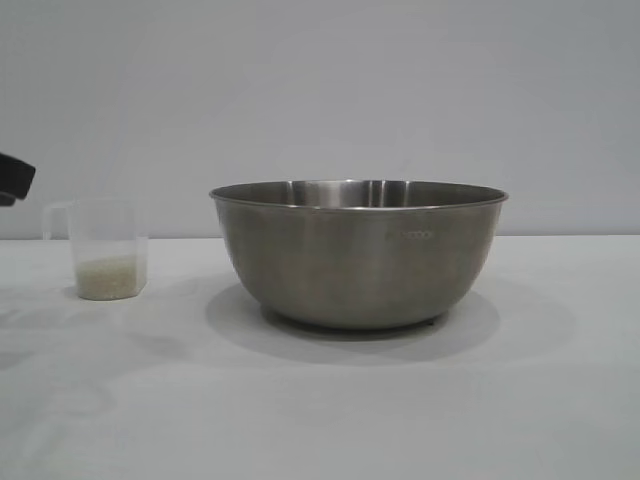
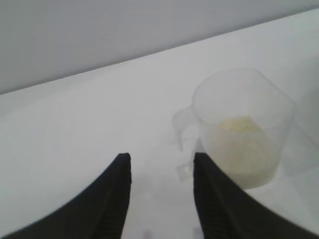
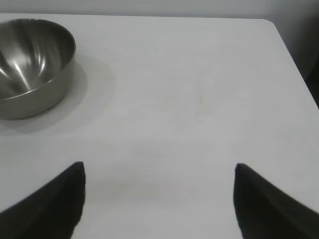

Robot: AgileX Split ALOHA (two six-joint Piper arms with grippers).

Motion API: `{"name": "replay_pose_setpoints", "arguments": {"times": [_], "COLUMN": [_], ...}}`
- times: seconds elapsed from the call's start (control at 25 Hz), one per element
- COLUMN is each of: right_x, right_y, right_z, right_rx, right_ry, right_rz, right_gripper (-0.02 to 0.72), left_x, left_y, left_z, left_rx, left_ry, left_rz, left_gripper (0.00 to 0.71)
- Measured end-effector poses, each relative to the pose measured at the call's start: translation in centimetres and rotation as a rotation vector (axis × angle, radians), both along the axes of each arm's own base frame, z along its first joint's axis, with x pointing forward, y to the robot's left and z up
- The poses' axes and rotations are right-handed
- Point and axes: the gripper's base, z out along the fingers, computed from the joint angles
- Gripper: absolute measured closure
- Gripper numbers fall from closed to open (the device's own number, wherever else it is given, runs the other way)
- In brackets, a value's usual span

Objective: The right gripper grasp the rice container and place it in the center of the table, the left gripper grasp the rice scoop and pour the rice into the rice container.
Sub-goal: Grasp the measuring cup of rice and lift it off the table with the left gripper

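Observation:
The rice container (image 1: 358, 255), a wide steel bowl, stands upright in the middle of the white table (image 1: 320, 400). To its left stands the rice scoop (image 1: 105, 250), a small clear cup with a layer of rice (image 1: 108, 277) in its bottom and its loop handle turned left. My left gripper (image 2: 160, 162) is open just short of the rice scoop (image 2: 241, 129), with nothing between its fingers; the handle (image 2: 182, 124) lies a little beyond one fingertip. My right gripper (image 3: 159, 172) hangs wide open over bare table, well away from the rice container (image 3: 30, 64).
A black part of the left arm (image 1: 14, 180) shows at the exterior view's left edge, above and left of the scoop. A plain grey wall runs behind the table. In the right wrist view the table's edge and rounded corner (image 3: 279, 35) show.

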Motion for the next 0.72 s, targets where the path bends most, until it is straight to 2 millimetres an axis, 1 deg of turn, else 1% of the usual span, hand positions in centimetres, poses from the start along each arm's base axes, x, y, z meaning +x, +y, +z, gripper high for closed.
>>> {"name": "replay_pose_setpoints", "arguments": {"times": [0.6,0.72], "right_x": [0.0,0.0], "right_y": [0.0,0.0], "right_z": [0.0,0.0], "right_rx": [0.0,0.0], "right_ry": [0.0,0.0], "right_rz": [0.0,0.0], "right_gripper": [0.141,0.141], "left_x": [1.8,1.8], "left_y": [-0.2,-0.3], "left_z": [0.9,0.5], "left_rx": [-0.018,-0.011], "left_ry": [-0.061,-0.049], "left_rz": [0.044,0.043], "left_gripper": [0.366,0.366]}}
